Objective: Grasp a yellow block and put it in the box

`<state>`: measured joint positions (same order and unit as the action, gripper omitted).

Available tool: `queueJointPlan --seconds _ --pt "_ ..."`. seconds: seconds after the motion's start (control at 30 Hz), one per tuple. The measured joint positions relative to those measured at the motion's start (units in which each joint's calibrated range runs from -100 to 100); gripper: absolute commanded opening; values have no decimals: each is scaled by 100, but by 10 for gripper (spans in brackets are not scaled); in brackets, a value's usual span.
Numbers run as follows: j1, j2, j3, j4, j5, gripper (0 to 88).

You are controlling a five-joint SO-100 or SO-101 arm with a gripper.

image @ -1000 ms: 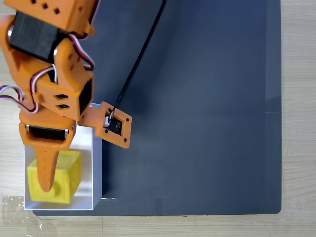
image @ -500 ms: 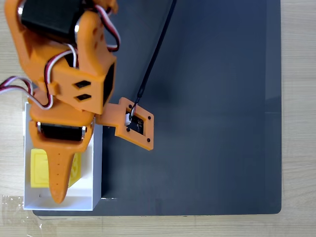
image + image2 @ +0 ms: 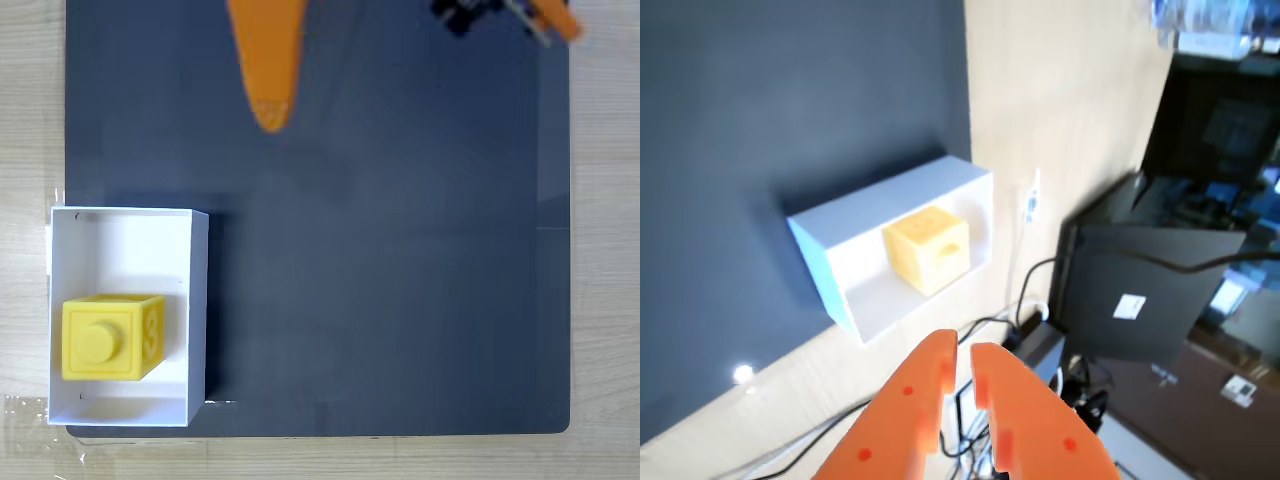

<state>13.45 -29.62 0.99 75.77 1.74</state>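
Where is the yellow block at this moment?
In the fixed view the yellow block sits inside the white box at the lower left, on the left edge of the dark mat, apart from the gripper.

orange pincer (image 3: 962, 345) nearly shut with just a thin gap between the fingers, holding nothing, tip (image 3: 271, 110) poking in from the top edge

The bright yellow plastic cube (image 3: 102, 339) sits inside the white rectangular open-top box (image 3: 196, 300); the box rests at the dark mat's (image 3: 400, 250) lower-left corner in the fixed view.
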Motion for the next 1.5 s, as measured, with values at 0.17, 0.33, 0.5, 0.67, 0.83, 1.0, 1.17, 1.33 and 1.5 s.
queueJointPlan --seconds 0.17,0.33,0.5,0.67,0.83,1.0,1.17,1.33,1.5 --pt "-540 -1837 1617 268 0 11" --pt "-1026 -3793 3622 9 0 10" --pt "-1089 -5419 5908 -173 0 14" --pt "-1188 -6692 7561 0 5 14" --pt "-1134 -6936 8266 69 0 11" --pt "-1179 -6945 8762 -87 -26 11" --pt "-1170 -6936 9061 -164 5 11" --pt "-1170 -6936 9070 -164 5 11" --pt "-1179 -6936 9070 -173 5 11"
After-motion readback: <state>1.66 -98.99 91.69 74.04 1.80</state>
